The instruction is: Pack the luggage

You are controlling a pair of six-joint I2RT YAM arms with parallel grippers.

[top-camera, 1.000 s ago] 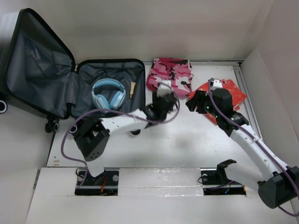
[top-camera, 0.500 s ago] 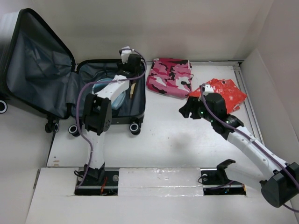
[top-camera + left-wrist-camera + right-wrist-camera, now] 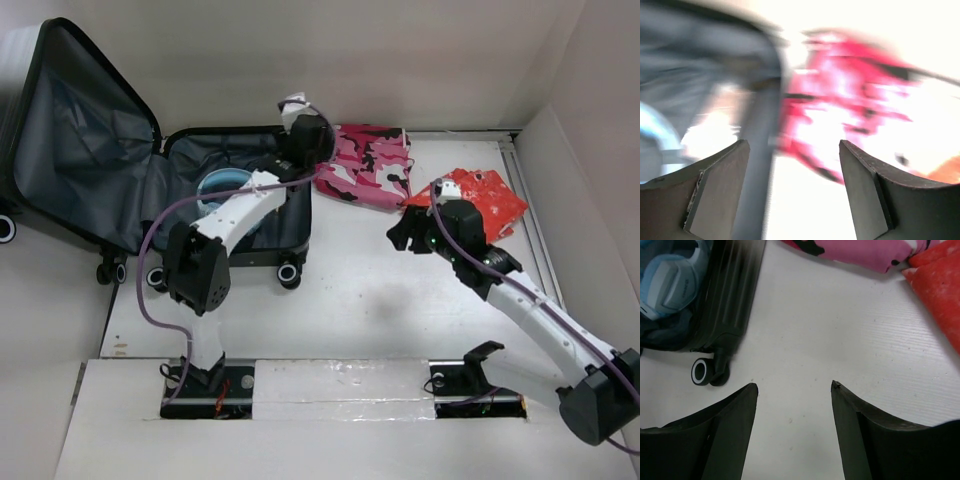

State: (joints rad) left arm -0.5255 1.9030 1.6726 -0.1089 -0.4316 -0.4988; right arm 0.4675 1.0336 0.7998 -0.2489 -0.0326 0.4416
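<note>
The luggage (image 3: 120, 190) lies open at the left, lid (image 3: 70, 140) standing, grey lining showing. Blue headphones (image 3: 222, 182) rest in its flat half. My left gripper (image 3: 312, 160) hovers over the luggage's right rim, beside the pink camouflage cloth (image 3: 365, 165). The left wrist view is blurred: the left gripper (image 3: 793, 145) is open and empty, with the dark rim (image 3: 760, 100) and pink cloth (image 3: 850, 95) beyond. My right gripper (image 3: 402, 235) is open above bare table, nothing between its fingers (image 3: 735, 415). The luggage (image 3: 732, 285) lies up and left of it.
A red packet (image 3: 485, 200) lies at the right, behind the right wrist, touching the pink cloth's corner; its edge (image 3: 940, 285) shows in the right wrist view. Black luggage wheels (image 3: 290, 275) stick out toward me. A wall stands close on the right.
My left arm swung from mid-table up over the luggage, then right toward the pink cloth, and its jaws widened. The right gripper drifted slightly left, off the red packet.
</note>
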